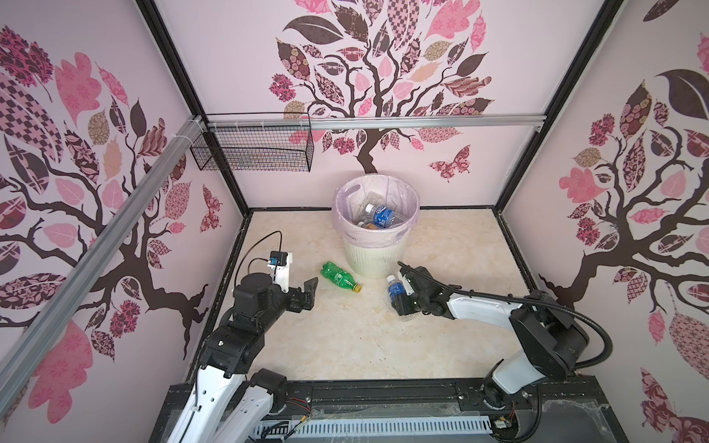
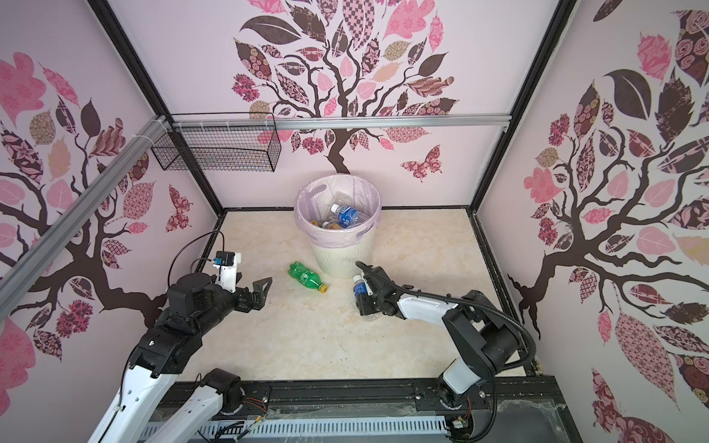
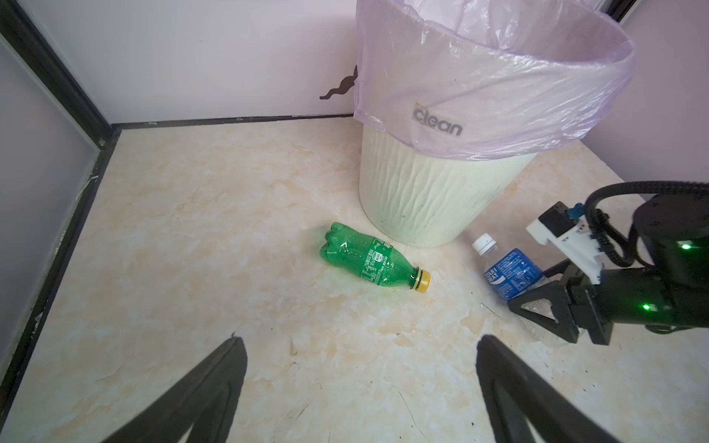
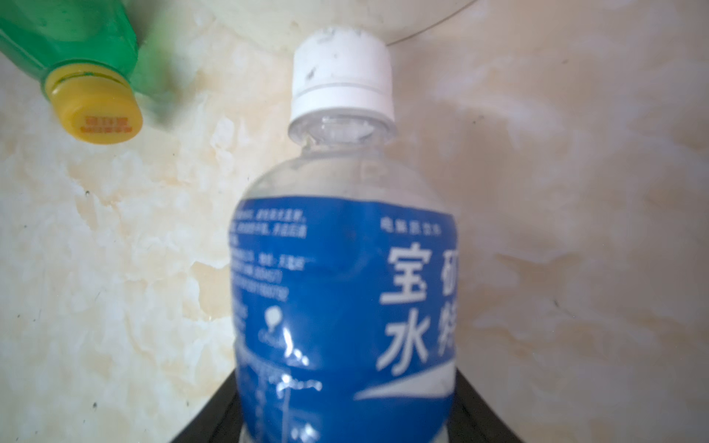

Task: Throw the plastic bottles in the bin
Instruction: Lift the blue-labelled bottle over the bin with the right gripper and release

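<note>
Pinching the blue-label bottle [image 3: 510,270] low down, my right gripper [image 3: 535,291] leaves its cap free to tip into the bin [image 3: 422,199] just beyond; my left gripper [image 3: 360,341] hangs spread, green bottle [image 3: 368,261] ahead.

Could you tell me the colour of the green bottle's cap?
Yellow cap, best in the right wrist view.

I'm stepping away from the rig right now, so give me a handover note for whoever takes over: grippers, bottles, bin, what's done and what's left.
Left gripper: open, holding nothing, pointed toward the green bottle.
Right gripper: shut on the blue-labelled bottle, low beside the bin, not yet over the rim.
Done: several bottles already lie in the bin, which stands upright.
Left: drop the blue-labelled bottle in, then the green bottle, lying on its side near the bin's base, apart from it.
</note>
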Robot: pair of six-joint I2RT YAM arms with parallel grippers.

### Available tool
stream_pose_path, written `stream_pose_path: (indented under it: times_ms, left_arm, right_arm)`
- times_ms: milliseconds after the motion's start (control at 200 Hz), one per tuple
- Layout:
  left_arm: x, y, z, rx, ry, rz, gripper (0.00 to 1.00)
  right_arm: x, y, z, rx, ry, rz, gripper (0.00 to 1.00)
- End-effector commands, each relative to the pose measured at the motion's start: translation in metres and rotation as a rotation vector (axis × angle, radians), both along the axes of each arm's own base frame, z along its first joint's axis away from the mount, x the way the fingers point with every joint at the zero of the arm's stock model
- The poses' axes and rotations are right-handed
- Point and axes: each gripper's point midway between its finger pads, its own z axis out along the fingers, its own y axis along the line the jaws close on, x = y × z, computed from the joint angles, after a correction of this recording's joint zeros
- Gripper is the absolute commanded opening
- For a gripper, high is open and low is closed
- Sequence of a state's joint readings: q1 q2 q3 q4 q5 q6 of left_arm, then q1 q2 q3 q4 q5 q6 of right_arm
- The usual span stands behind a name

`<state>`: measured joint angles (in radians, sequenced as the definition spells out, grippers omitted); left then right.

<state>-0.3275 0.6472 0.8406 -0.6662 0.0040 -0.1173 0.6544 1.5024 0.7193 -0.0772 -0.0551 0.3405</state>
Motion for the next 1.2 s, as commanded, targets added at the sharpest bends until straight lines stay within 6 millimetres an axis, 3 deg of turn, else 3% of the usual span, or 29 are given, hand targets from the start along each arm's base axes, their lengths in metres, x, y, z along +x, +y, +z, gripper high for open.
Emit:
stream_pose_path:
  times_ms: [0, 330, 415, 525, 645, 720, 785, 830, 910, 991, 1041, 1196]
  left_arm:
    - [0.009, -0.002, -0.013, -0.011, 0.022, 0.016, 0.97]
    - [0.019, -0.006, -0.021, -0.024, 0.050, 0.016, 0.97]
    - [0.021, -0.004, -0.023, -0.045, 0.061, 0.044, 0.97]
    - [0.024, -0.002, -0.028, -0.049, 0.089, 0.075, 0.97]
    - [0.024, 0.006, -0.025, -0.053, 0.089, 0.125, 0.97]
    - [0.024, 0.012, -0.023, -0.066, 0.084, 0.170, 0.98]
    - [0.024, 0.011, -0.022, -0.085, 0.086, 0.175, 0.98]
    - [0.025, 0.011, -0.022, -0.101, 0.093, 0.184, 0.98]
    - [0.026, 0.012, -0.027, -0.122, 0.115, 0.209, 0.97]
    - [0.028, 0.012, -0.030, -0.134, 0.135, 0.224, 0.97]
    - [0.030, 0.011, -0.031, -0.140, 0.138, 0.230, 0.97]
    - [0.040, 0.012, -0.035, -0.162, 0.132, 0.266, 0.96]
  right_arm:
    - [0.003, -0.011, 0.053, 0.036, -0.121, -0.038, 0.58]
    - [-0.013, -0.049, 0.232, 0.208, -0.553, -0.098, 0.53]
    - [-0.011, -0.051, 0.273, 0.218, -0.636, -0.093, 0.53]
    - [0.008, -0.041, 0.319, 0.215, -0.724, -0.085, 0.54]
    - [0.052, -0.017, 0.363, 0.276, -0.772, -0.041, 0.51]
    - [0.094, -0.002, 0.374, 0.303, -0.753, -0.045, 0.46]
    - [0.127, 0.017, 0.374, 0.272, -0.700, -0.006, 0.64]
    - [0.146, 0.028, 0.363, 0.229, -0.639, 0.008, 0.76]
    - [0.163, 0.041, 0.347, 0.190, -0.556, 0.040, 0.85]
    - [0.161, 0.040, 0.341, 0.179, -0.542, 0.036, 0.90]
    - [0.154, 0.032, 0.348, 0.185, -0.582, 0.020, 0.93]
    - [0.109, 0.000, 0.373, 0.208, -0.684, -0.004, 0.97]
